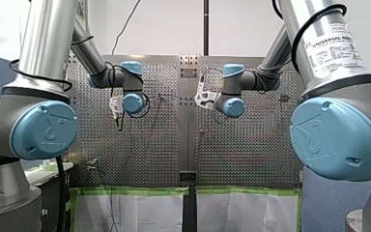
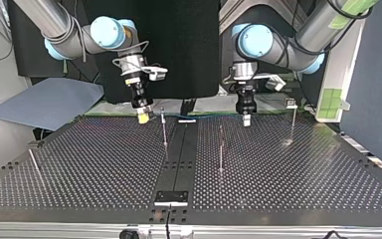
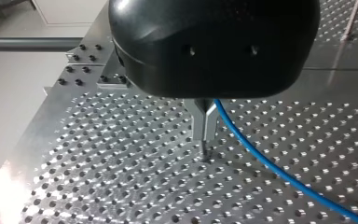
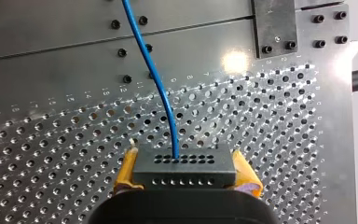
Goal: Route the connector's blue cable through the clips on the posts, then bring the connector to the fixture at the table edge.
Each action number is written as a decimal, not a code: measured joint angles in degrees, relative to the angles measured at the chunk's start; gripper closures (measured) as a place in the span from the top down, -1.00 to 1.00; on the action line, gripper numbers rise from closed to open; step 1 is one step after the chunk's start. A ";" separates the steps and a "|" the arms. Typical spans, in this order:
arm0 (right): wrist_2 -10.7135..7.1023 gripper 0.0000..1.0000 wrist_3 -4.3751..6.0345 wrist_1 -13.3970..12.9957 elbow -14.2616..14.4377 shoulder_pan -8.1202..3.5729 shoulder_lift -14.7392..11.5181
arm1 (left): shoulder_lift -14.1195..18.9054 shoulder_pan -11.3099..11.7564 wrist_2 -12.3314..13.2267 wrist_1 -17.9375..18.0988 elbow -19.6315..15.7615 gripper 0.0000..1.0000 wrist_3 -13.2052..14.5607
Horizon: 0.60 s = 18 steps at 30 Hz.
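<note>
Two arms (image 2: pixel 59 25), one connector (image 4: pixel 184 170), one blue cable (image 4: pixel 158 84), perhaps four posts (image 2: pixel 164 127).

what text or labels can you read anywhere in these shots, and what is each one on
"UNIVERSAL ROB…": white label on my right arm's upper tube, front view; the rest curves out of sight.
Fine print lower on that label: too small to read.
Raised logo on the blue joint cap: a mark, no legible letters.
Engraved row and column marks along the perforated plate, right wrist view: too faint to read.
</note>
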 joint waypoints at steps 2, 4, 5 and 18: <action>-0.23 -1.00 0.00 0.21 -0.40 -0.17 0.04 | -0.05 0.20 0.24 -0.40 0.74 -1.00 -0.02; -0.43 -1.00 0.00 0.43 -0.73 -0.35 0.09 | -0.07 0.48 0.66 -1.08 1.54 -1.00 -0.05; -0.50 -1.00 0.00 0.51 -0.86 -0.42 0.12 | -0.07 0.60 0.87 -1.30 1.78 -1.00 -0.07; -1.19 -1.00 0.00 0.98 -1.87 -1.95 0.33 | -0.16 2.15 2.31 -1.59 2.36 -1.00 -0.35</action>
